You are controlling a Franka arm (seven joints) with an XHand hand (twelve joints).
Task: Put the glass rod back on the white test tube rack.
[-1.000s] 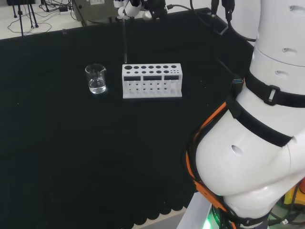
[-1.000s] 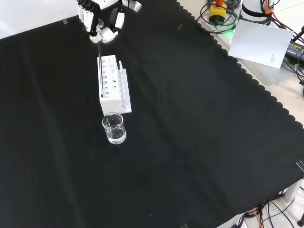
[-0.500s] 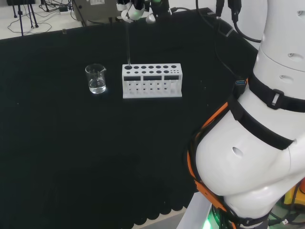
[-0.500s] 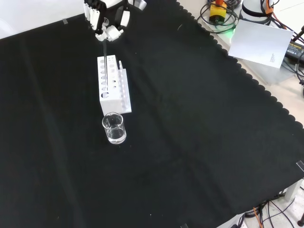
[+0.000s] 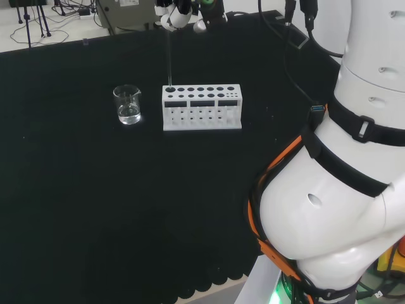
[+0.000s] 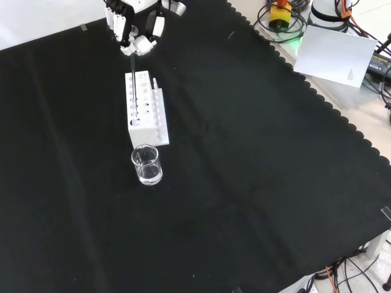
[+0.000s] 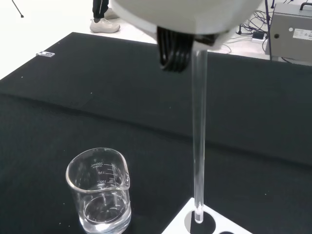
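The white test tube rack (image 5: pixel 201 106) (image 6: pixel 145 108) stands on the black cloth with several round holes in its top. My hand (image 5: pixel 180 11) (image 6: pixel 134 24) hangs above the rack's end nearest the beaker, fingers curled round the top of the glass rod (image 5: pixel 169 57) (image 6: pixel 131 85) (image 7: pixel 199 131). The rod hangs upright. In the wrist view its lower tip sits at the mouth of a corner hole of the rack (image 7: pixel 209 225). A blurred white part of the hand (image 7: pixel 195 12) shows above the rod there.
A small glass beaker (image 5: pixel 128 104) (image 6: pixel 147 165) (image 7: pixel 100 192) with a little clear liquid stands just off the rack's end, close to the rod. The arm's white links (image 5: pixel 342 177) stand at the head view's right. Cables and a white sheet (image 6: pixel 333 52) lie beyond the cloth's scalloped edge.
The hand has shifted slightly over the rack's end with the rod, keeping the rod's tip close to the corner hole. The rack and beaker have stayed put.
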